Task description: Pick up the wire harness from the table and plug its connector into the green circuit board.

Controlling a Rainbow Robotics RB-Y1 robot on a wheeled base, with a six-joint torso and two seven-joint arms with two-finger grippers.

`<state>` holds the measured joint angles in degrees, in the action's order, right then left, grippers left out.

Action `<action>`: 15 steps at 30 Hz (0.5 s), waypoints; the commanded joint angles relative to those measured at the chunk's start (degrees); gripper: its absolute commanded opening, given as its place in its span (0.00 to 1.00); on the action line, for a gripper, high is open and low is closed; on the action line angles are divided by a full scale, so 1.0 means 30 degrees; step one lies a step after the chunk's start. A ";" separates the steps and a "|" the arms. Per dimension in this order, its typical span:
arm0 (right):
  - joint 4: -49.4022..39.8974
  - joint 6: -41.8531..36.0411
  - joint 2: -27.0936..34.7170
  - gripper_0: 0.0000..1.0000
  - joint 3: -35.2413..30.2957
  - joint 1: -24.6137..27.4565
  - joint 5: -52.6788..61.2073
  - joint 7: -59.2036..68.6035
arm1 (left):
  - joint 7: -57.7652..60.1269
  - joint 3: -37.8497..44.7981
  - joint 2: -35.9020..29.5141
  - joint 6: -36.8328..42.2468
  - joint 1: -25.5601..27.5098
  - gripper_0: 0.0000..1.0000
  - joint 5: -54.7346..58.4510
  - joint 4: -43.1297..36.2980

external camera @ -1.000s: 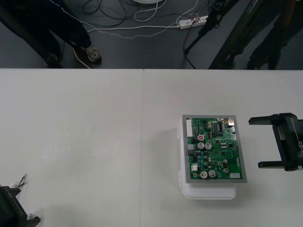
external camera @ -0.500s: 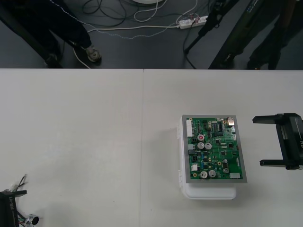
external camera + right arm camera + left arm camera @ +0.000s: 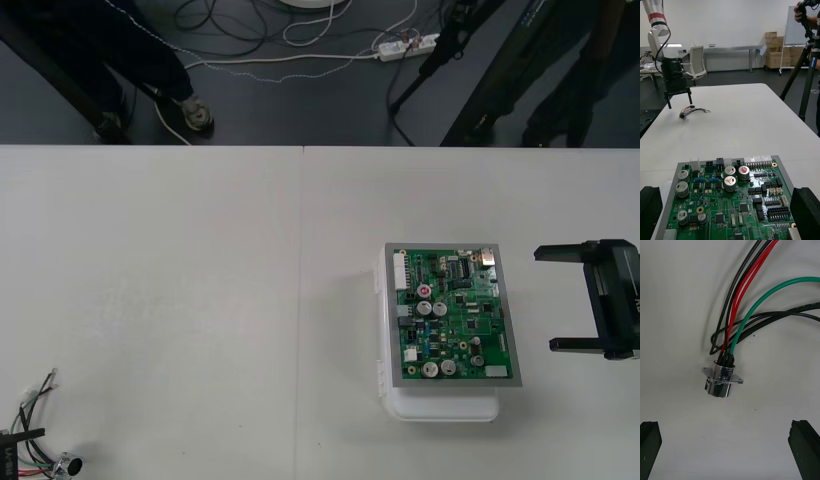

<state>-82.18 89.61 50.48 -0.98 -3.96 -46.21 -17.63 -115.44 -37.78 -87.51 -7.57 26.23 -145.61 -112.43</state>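
The green circuit board (image 3: 450, 325) lies on its white base (image 3: 440, 408) right of the table's middle. The wire harness (image 3: 38, 440) lies at the near left corner, with its round metal socket (image 3: 722, 380) on the table and red, black and green wires (image 3: 741, 303) running away from it. My left gripper (image 3: 726, 423) hangs open just above the socket, one finger to each side of it. My right gripper (image 3: 545, 299) stands open just right of the board, with nothing between its fingers (image 3: 805, 210). The harness's plug end is hard to make out.
Across the table in the right wrist view, the left gripper (image 3: 678, 100) stands over the harness (image 3: 692, 110). Bare tabletop (image 3: 220, 300) stretches between harness and board. Cables lie on the dark floor (image 3: 300, 60) beyond the far edge.
My left gripper has drawn back toward the near left corner in the front view, uncovering the harness and its socket. The right gripper has shifted slightly to the right, then stopped.
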 commanded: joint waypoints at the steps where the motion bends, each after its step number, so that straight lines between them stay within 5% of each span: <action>1: -0.0089 0.0129 0.0811 1.00 -0.0318 0.0384 0.0169 -0.0277 | -0.2098 -0.2496 0.0401 0.2963 -0.2707 1.00 -0.0330 0.1528; 15: -0.0118 0.0129 0.0870 1.00 -0.0289 0.0677 0.0140 -0.0482 | -0.2596 -0.5953 0.1485 0.3285 -0.6428 1.00 -0.0506 0.3667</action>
<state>-82.11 89.61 50.68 -0.98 -2.95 -46.22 -17.63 -117.62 -51.36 -84.76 -0.44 11.50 -146.87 -103.13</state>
